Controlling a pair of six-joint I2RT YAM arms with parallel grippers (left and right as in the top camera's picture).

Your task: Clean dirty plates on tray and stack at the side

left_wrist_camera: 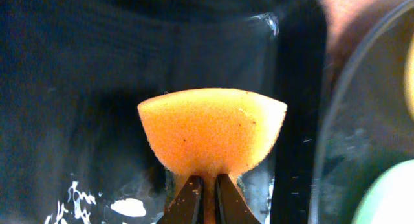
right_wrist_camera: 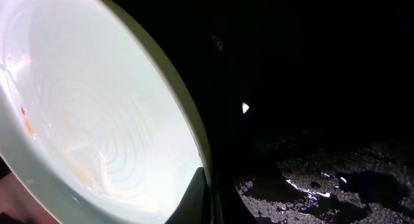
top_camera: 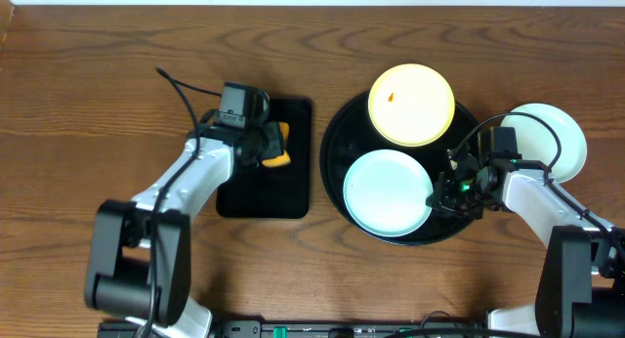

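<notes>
Left gripper (left_wrist_camera: 207, 199): two dark fingers, closed on the sponge (left_wrist_camera: 211, 127).
Sponge: orange, half-round, flat edge up, pinched at its lower point.
Small tray (left_wrist_camera: 77, 88): glossy black, behind the sponge.
Round tray (left_wrist_camera: 362, 120): rim at right.
Plate (left_wrist_camera: 396, 199): pale green edge, lower right corner.

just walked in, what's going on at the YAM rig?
The left gripper pinches an orange sponge over the rectangular black tray. The right gripper appears to pinch the rim of the near mint plate, which shows reddish smears and sits on the round black tray. The yellow plate behind it carries an orange speck. A third plate sits on the table, right of the tray.
</notes>
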